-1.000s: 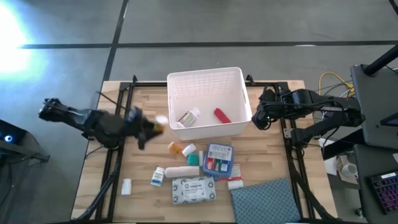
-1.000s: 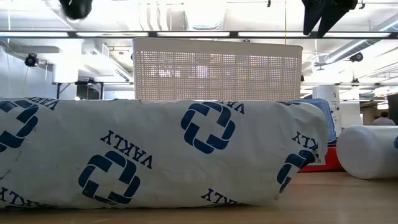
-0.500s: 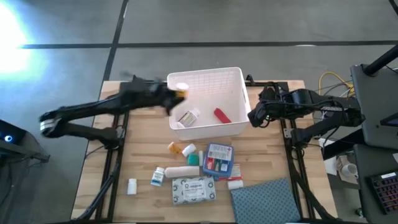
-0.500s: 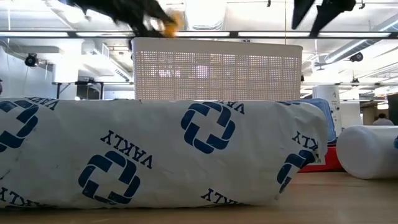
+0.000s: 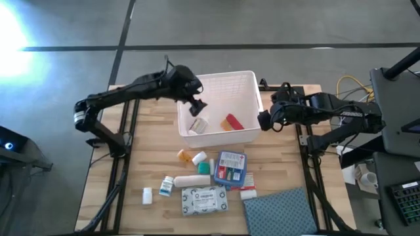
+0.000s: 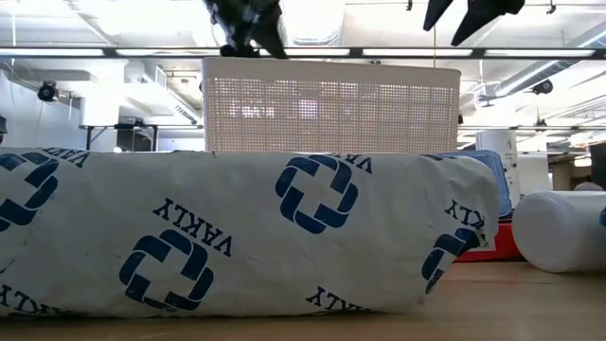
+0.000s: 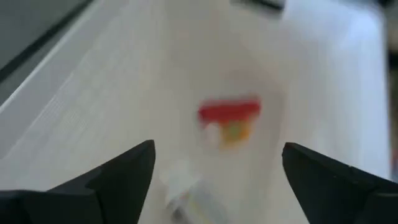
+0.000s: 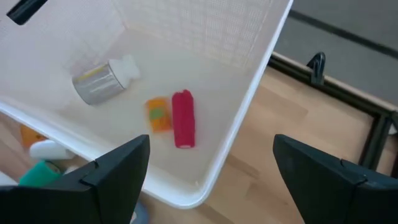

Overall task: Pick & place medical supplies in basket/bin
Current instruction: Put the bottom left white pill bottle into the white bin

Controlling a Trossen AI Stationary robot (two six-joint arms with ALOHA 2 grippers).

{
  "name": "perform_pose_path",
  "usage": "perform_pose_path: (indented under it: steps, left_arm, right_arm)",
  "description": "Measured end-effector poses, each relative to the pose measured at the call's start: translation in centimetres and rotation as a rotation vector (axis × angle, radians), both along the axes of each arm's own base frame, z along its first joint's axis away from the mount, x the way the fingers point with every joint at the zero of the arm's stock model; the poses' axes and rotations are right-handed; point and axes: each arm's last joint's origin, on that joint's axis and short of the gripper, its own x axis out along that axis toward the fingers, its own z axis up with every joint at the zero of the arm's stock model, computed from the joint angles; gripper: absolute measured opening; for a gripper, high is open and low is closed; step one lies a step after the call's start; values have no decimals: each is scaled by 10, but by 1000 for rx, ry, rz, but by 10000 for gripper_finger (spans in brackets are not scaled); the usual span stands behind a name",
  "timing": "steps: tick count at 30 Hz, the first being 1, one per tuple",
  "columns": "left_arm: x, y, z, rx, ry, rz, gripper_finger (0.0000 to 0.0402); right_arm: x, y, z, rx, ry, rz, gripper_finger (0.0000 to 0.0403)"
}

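Note:
The white lattice basket (image 5: 220,84) stands at the table's far middle. In it lie a white-capped bottle (image 8: 102,81), an orange vial (image 8: 157,114) and a red tube (image 8: 182,118); the vial and the tube lie side by side. My left gripper (image 5: 198,106) is open and empty above the basket's left part; its wrist view looks down on the vial (image 7: 231,132) and the tube (image 7: 229,110). My right gripper (image 5: 262,122) is open and empty just outside the basket's right wall. Other supplies lie on the table nearer the front.
In front of the basket lie an orange vial (image 5: 186,156), white bottles (image 5: 167,185), a white roll (image 5: 191,179), a blue-red box (image 5: 230,168), a flat printed packet (image 5: 205,200) and a blue-grey cloth (image 5: 279,210). The packet (image 6: 237,237) fills the low view.
My left gripper has swung up from the table's left side toward the basket with an orange vial and let it go; the vial now lies in the basket beside the red tube. A small white bottle at the front left has rolled a little toward the right.

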Motion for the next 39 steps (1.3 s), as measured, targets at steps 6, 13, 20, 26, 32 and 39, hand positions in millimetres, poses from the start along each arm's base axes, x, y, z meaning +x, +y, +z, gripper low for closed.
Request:
perform_pose_path:
  steps: [6, 13, 20, 26, 32, 39]
  left_arm:
    - [-29, -35, 43, -65, 96, 15, 335]
    - [-63, -73, 47, -220, 159, 262, 336]
    - [-93, -109, 5, -428, 258, 535, 336]
    - [-118, -153, -48, -615, 379, 775, 336]
    - [-129, -197, -91, -765, 551, 848, 336]
    - [-140, -235, -125, -876, 698, 870, 336]
  right_arm:
    - [0, -2, 0, -49, 29, 17, 329]
    - [0, -10, 1, -86, 25, -33, 329]
    - [-5, -32, 4, -261, 40, -208, 329]
    - [-3, -49, 10, -372, 68, -237, 329]
    - [6, -58, 17, -405, 51, -156, 329]
    - [10, -64, 20, -390, 3, -133, 329]
